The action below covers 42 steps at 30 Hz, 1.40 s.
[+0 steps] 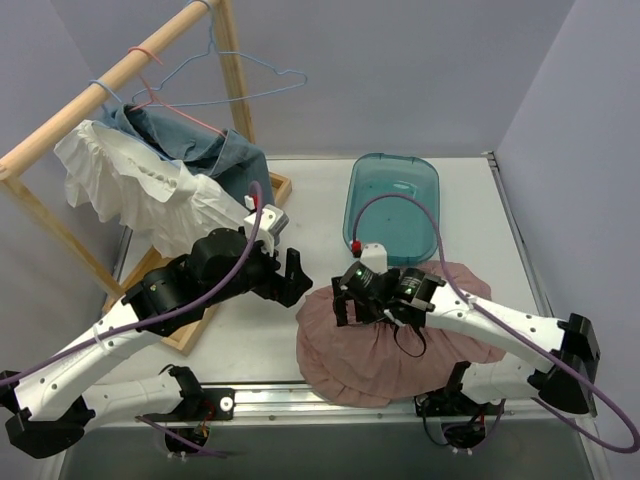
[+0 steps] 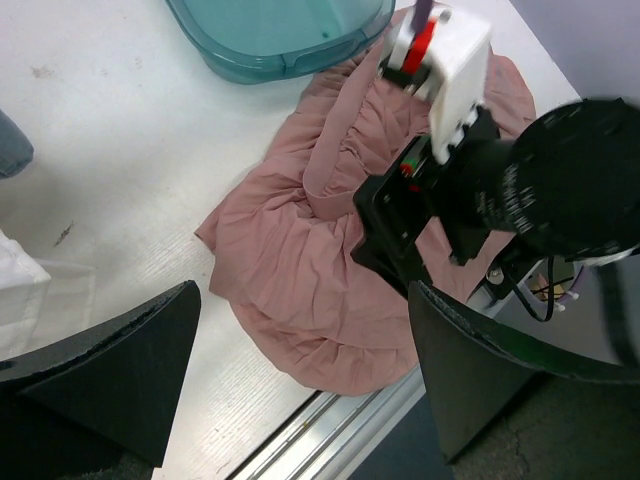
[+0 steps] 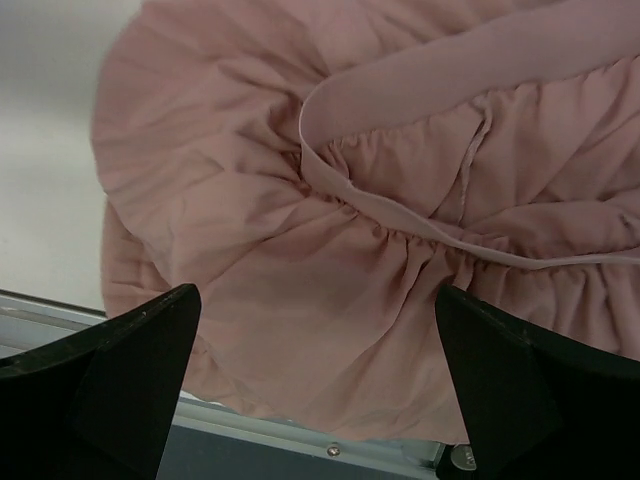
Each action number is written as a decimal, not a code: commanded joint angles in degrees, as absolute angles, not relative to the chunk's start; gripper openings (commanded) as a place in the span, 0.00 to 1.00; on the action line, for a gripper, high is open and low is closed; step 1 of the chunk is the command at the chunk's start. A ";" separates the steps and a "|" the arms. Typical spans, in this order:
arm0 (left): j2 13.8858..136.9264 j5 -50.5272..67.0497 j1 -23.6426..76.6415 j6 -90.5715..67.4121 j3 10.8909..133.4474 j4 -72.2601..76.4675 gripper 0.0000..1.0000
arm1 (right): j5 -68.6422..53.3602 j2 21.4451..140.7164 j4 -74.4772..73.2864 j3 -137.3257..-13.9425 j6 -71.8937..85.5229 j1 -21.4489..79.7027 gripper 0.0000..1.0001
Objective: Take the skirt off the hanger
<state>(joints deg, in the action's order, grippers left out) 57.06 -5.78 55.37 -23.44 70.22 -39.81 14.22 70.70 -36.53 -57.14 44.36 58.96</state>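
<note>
Right gripper (image 3: 320,395) spread above skirt (image 3: 250,200) — rack (image 1: 120,72) visible only overhead.

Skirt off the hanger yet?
Off. The pink skirt lies bunched on the table beneath the open right gripper; a bare blue hanger hangs on the rail.

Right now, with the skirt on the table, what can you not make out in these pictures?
- Top view: the right gripper and its arm cover part of the pink skirt.
- Top view: the white garment and the denim garment hide the pink hanger's lower part.
- Left wrist view: the teal bin is cut off by the top edge.
</note>
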 commanded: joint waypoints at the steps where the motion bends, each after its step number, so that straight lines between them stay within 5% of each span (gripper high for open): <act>1: 55.55 -5.80 55.11 -22.85 72.86 -40.69 0.94 | 13.53 71.62 -33.67 -53.80 48.86 61.51 1.00; 17: 54.14 -4.40 54.76 -22.06 73.83 -41.48 0.94 | 31.64 96.67 -27.17 -48.34 64.60 71.98 1.00; 20: 53.97 -4.39 54.67 -21.71 74.09 -42.27 0.94 | 32.43 99.58 -25.14 -50.00 65.13 74.17 0.84; 23: 53.62 -5.44 54.58 -21.27 75.14 -43.68 0.94 | 34.79 100.55 -25.13 -54.39 65.04 77.69 0.07; 24: 53.18 -5.88 54.58 -20.75 75.84 -43.86 0.94 | 35.94 100.81 -28.44 -56.23 65.47 78.48 0.00; 31: 51.07 -12.04 54.49 -18.63 79.54 -46.84 0.94 | 46.66 93.90 -39.73 -74.78 57.85 77.88 0.00; 42: 47.72 -11.08 54.58 -18.72 77.87 -44.38 1.00 | 42.71 83.22 -26.02 -101.32 16.13 49.15 0.00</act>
